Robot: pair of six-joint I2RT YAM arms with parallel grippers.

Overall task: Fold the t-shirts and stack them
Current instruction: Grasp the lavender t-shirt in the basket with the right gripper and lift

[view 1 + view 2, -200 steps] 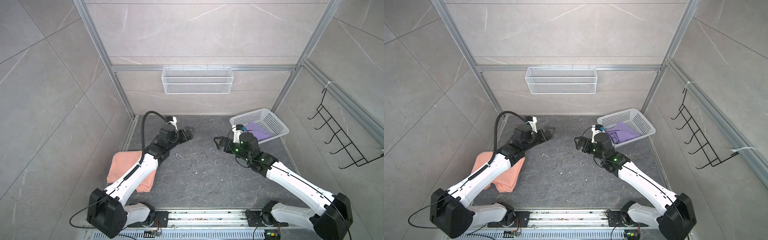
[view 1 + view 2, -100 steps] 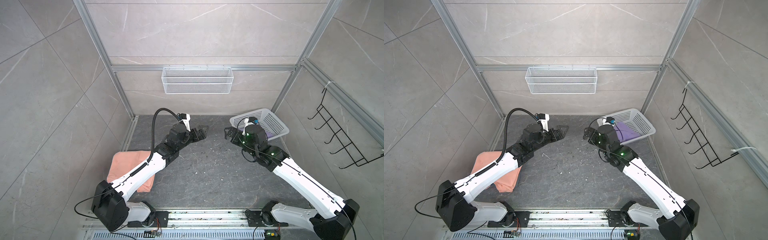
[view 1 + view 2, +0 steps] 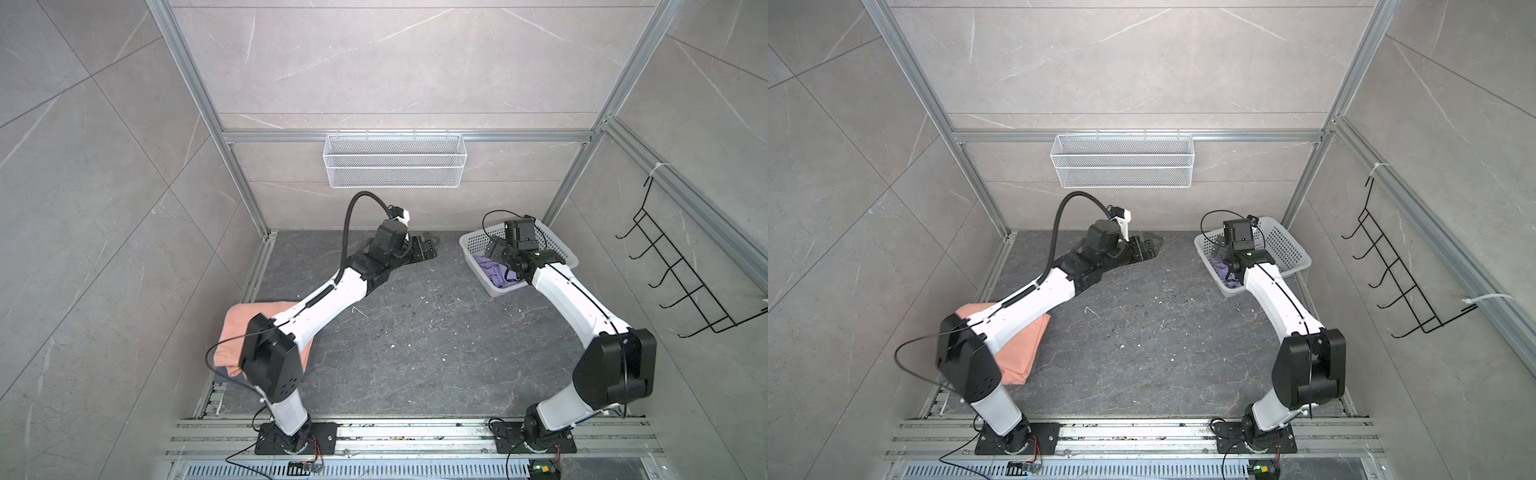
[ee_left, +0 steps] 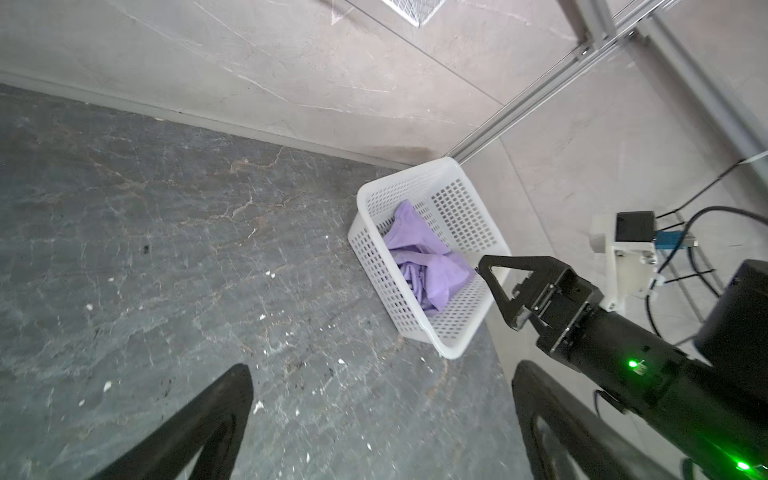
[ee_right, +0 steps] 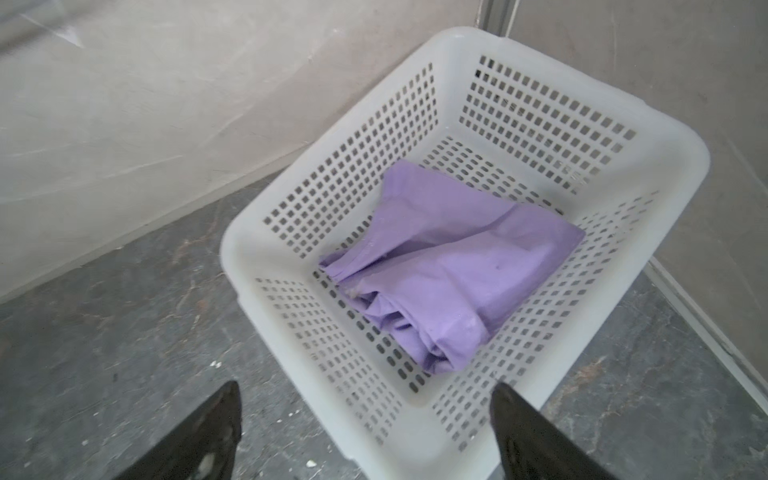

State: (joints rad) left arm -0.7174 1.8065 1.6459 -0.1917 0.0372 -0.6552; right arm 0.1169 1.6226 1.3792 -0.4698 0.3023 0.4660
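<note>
**T-shirts: 2. Grippers: 2. Baskets: 2. Hook racks: 1.**

1. Salmon-peach t-shirt (image 3: 232,332), one. Folded flat on the dark floor at far left, partly under the left arm. It is well behind that arm's fingers and touches none of them.
2. Left gripper (image 3: 430,247), one. Two fingers (image 4: 224,407) spread wide, nothing between them. They point toward the white basket, which lies ahead and apart.
3. Wire mesh basket (image 3: 395,166), one. Hung on the back wall, above and beyond both grippers.
4. Right gripper (image 5: 365,415), one. Two fingers (image 5: 523,432) wide apart, gripping nothing, poised over the near rim of the white basket.
5. White perforated basket (image 5: 249,249), one. On the floor in the right back corner.
6. Lavender t-shirt (image 5: 449,266), one. Bunched inside the white basket, just beyond the right fingertips and not touched by them.
7. Black hook rack (image 3: 685,282), one. On the right wall, well clear of the fingers.
</note>
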